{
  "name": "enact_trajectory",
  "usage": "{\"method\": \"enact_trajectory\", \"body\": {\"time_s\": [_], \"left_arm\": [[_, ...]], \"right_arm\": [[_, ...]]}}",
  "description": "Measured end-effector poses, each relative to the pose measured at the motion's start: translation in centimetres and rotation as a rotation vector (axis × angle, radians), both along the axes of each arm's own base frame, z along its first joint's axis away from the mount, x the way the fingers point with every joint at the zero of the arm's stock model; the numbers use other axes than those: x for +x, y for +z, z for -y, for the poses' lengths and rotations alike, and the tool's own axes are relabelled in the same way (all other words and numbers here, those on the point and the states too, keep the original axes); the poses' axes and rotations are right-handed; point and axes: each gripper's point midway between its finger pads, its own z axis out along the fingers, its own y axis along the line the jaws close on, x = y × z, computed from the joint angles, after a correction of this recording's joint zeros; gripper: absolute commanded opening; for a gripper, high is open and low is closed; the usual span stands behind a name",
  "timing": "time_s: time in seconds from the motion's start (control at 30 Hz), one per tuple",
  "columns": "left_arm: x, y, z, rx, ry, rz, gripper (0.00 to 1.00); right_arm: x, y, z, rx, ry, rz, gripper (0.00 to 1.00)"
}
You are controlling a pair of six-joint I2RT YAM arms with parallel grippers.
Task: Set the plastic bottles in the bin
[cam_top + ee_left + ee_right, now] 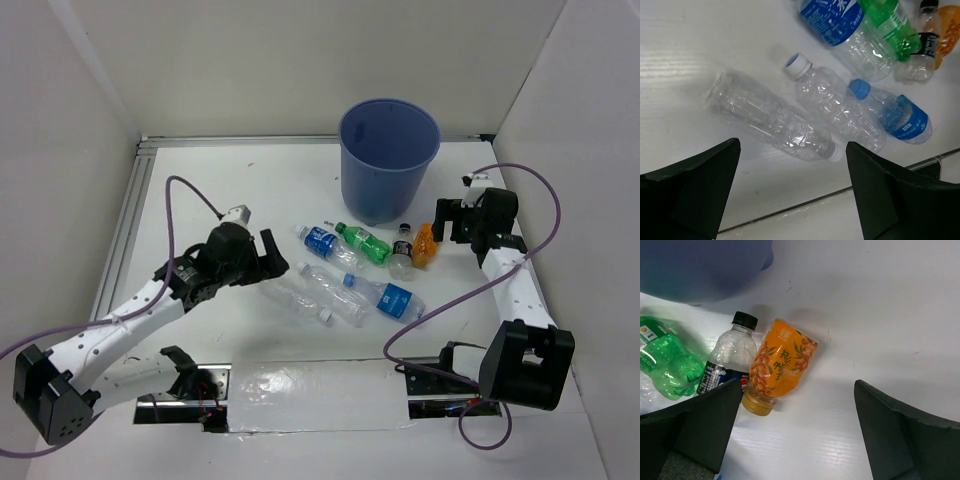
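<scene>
**Nothing binned yet, 7 bottles to go**

Status from my end: the bin point(386, 190) stands upright at the far side of the table point(230, 180). From the top cam I see no bottle in the part of its inside that shows, tho I can't see right to the bottom. All the bottles lie flat on the table in a loose cluster just in front of the bin, between the two arms. So I judge the task approx at zero: no pick made, every bottle left.

Count, 7 total:
- 2 plain clear w/o labels: one under my left claw point(765, 117), one beside it point(837, 107).
- 2 clear w/ blue labels: the blue-capped one point(897, 117) and the bigger-label one point(837, 20).
- 1 green bottle point(887, 25).
- 1 black-capped bottle point(727, 360).
- 1 orange bottle point(782, 365), touching the black-capped one.
- 1 bin.

Left gripper point(792, 150): fingers spread wide, holding nothing, hovering over the plain clear bottle. Right gripper point(799, 385): also spread, empty, above the orange bottle, near the bin.
</scene>
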Motion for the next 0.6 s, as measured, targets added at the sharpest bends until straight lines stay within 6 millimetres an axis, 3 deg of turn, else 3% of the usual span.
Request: {"method": "enact_trajectory", "body": {"time_s": [0.23, 0.47, 0.5, 0.53, 0.57, 0.6], "left_arm": [[-1.5, -0.9, 2.6, 0.008, 0.067, -0.106, 1.00], [-3.3, -1.9, 2.0, -0.050, 0.301, -0.238, 0.98], [-3.5, -2.0, 1.9, -0.057, 0.326, -0.252, 0.98], [-3.7, -2.2, 1.7, -0.067, 0.360, -0.272, 0.98], [-3.9, -2.3, 1.7, -0.076, 0.386, -0.286, 0.98], [-4.2, -2.5, 1.6, -0.084, 0.416, -0.303, 0.98]], "right_arm": [[-0.1, 0.6, 0.2, -0.051, 0.041, -0.009, 1.00], [0.2, 1.8, 1.1, -0.138, 0.076, -0.018, 1.00], [0.1, 1.7, 1.2, -0.144, 0.078, -0.025, 0.93], [0.0, 1.6, 1.4, -0.150, 0.081, -0.030, 0.68], [-0.1, 1.5, 1.5, -0.156, 0.088, -0.034, 0.34], [-0.2, 1.4, 1.5, -0.150, 0.090, -0.038, 0.11]]}}
